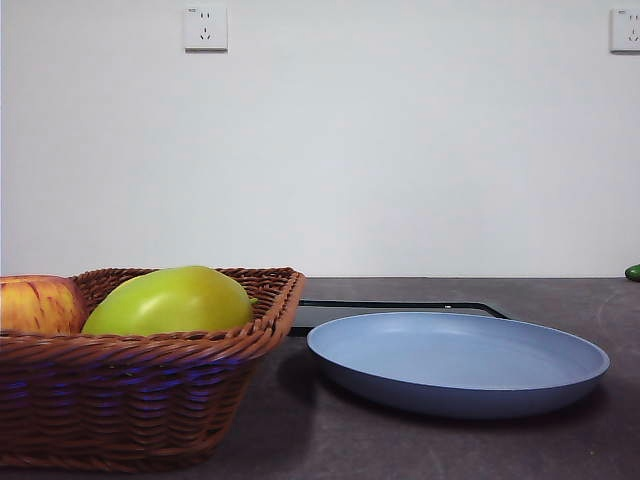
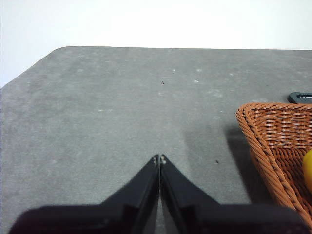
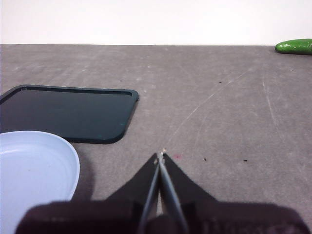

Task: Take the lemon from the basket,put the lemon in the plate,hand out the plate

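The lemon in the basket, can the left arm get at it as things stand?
Probably yes. The left claw is shut, over bare table beside the wicker basket, nothing between. The lemon shows only as a yellow edge inside, so the claw must open and clear the rim.

Beside my left gripper [image 2: 159, 159], whose matt black jaws meet, the basket [image 2: 273, 131] is rough woven brown wicker. Near my right gripper [image 3: 160, 157], the plate [image 3: 34, 165] looks smooth, satiny light blue, and the tray [image 3: 68, 112] beyond is glossy black. The table [image 3: 219, 97] is matt, speckled grey.
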